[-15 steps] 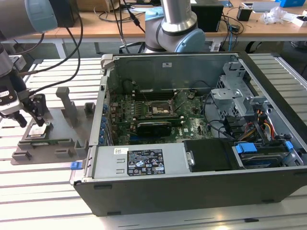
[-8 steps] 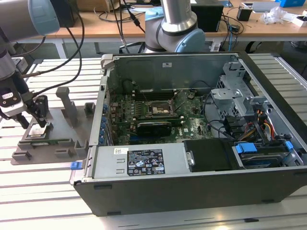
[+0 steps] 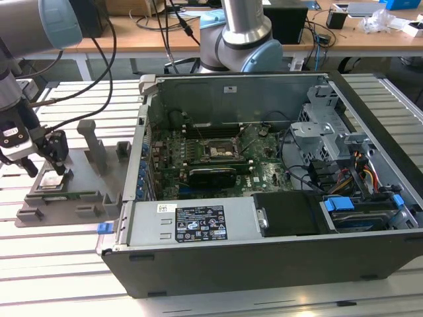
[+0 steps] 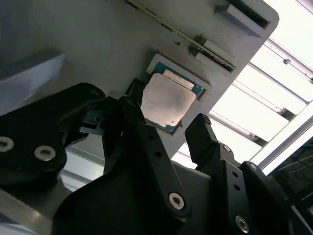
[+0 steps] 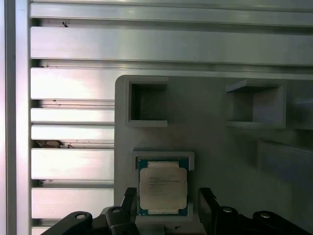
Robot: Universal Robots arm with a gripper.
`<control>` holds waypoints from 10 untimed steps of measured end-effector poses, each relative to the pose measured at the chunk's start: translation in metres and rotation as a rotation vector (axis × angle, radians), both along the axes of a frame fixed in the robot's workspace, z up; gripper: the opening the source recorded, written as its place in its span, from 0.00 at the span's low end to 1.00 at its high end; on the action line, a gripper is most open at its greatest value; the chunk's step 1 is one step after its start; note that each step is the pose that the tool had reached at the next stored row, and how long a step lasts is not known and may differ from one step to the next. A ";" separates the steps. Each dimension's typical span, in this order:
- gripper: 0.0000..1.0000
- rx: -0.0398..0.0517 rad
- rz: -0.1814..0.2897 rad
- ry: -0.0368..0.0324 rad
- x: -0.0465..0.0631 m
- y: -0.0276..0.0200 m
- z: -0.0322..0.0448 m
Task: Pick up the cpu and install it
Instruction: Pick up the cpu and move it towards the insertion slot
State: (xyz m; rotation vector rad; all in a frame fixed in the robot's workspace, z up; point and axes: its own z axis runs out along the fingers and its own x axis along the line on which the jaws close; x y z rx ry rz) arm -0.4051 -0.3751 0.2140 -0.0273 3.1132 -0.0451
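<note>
The cpu [image 3: 51, 181] is a small flat square chip with a silvery top. It lies in a recess of the grey holder tray [image 3: 86, 198] at the exterior view's left. My gripper [image 3: 44, 168] hangs just over it, open. In both wrist views the cpu [image 4: 167, 100] [image 5: 162, 187] sits between the two black fingers [image 4: 198, 128] [image 5: 130, 197], with a gap on each side. The gripper [image 4: 166, 113] [image 5: 167, 194] holds nothing. The dark motherboard socket [image 3: 218, 150] with its metal frame is inside the open computer case [image 3: 264, 264], towards the exterior view's right.
The tray has upright posts [image 3: 92, 142] and square pockets [image 5: 148, 104] near the cpu. It rests on a slatted metal table [image 3: 59, 277]. The case's raised wall [image 3: 142, 145] stands between tray and socket. Cables, drive cages [image 3: 320, 132] and a dark shroud [image 3: 291, 212] crowd the case's interior.
</note>
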 end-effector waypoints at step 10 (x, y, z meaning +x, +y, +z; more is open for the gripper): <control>0.62 0.0208 0.003 0.0000 0.000 -0.0045 -0.0169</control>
